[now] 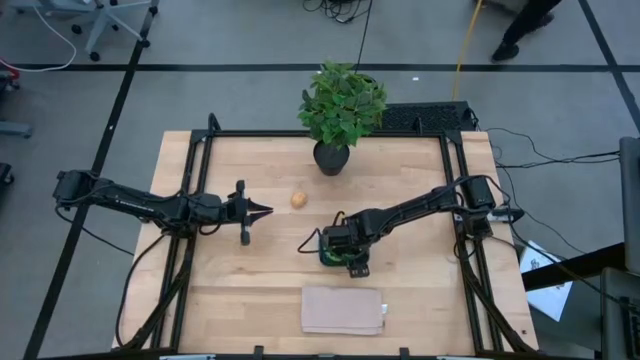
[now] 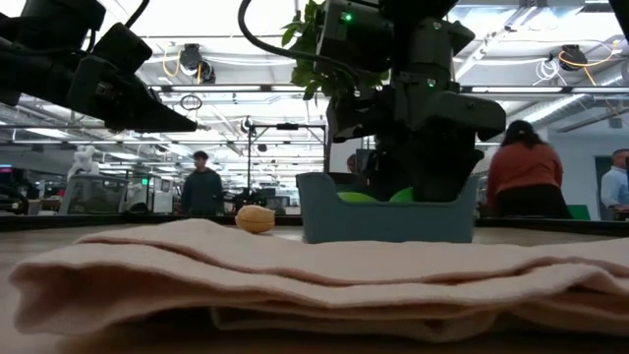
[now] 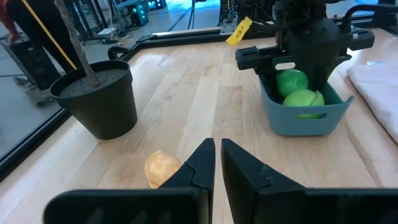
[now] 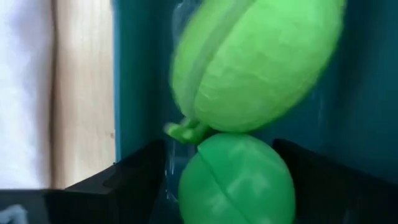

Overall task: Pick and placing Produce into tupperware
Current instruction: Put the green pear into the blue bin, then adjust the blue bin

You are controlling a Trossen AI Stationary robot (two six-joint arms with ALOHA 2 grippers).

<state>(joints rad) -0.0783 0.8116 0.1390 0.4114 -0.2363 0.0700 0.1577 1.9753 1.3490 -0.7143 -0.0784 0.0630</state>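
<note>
The right gripper (image 1: 345,262) is reaching down into the small teal-blue plastic container (image 3: 300,117), fingers spread either side of the bright green round ball (image 4: 236,180). Beside it is lying the yellow-green oblong fruit (image 4: 255,62), its long axis unclear. The tan-orange egg-like piece (image 1: 298,199) is sitting left on the wooden table (image 1: 400,290). The left gripper (image 1: 262,210) is hovering pressed together. A yellow tag's (image 3: 239,31) writing is unreadable.

Two dark jointed arms, black cables, tapered black fingers (image 3: 202,165).
</note>
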